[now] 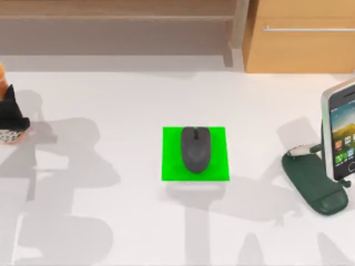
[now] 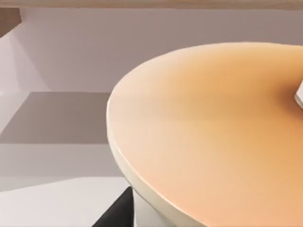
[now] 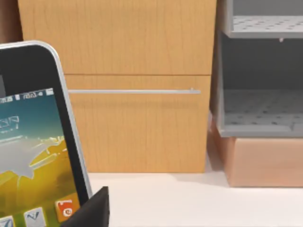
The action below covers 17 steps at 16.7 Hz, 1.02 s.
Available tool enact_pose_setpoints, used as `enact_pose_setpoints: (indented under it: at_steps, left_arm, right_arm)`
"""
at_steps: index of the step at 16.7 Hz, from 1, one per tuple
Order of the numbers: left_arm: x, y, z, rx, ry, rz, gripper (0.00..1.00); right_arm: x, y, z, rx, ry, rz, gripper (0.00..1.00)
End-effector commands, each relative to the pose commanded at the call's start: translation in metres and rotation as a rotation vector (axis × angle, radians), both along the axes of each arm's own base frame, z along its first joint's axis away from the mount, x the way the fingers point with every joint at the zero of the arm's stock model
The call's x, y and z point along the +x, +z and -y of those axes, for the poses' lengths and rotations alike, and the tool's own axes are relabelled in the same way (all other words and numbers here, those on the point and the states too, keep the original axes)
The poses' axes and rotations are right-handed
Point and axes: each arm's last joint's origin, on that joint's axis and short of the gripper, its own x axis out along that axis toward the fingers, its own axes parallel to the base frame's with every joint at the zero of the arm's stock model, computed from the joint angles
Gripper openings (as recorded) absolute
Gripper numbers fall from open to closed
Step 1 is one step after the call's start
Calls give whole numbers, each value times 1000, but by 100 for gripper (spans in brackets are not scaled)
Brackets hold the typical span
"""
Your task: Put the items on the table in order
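The dark grey mouse lies on the table at its middle. At the far left edge stands the orange-brown cup, with my left gripper shut around its body just above the speckled base. The left wrist view looks closely at the cup's orange top, with one black finger beside it. At the far right the smartphone is upright, screen showing, at the dark green stand. In the right wrist view the smartphone is close, with a black finger of my right gripper at its edge.
A bright green pad lies under the mouse. A light wooden cabinet with a drawer handle stands at the back right, and a low shelf runs along the back. Grey shelving sits beside the cabinet.
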Motion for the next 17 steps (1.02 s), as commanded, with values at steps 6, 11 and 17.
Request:
enact_pose_setpoints:
  at_steps: [6,11,17]
  left_arm:
    - [0,2,0,1,0,-2,0]
    - [30,47,11,25,-26,177,0]
    - [82,119,55,-1,-87,305,0]
  right_arm:
    - [0,0,0,0,0,0,100]
    - [0,0,0,0,0,0,100]
    - [0,0,0,0,0,0,100]
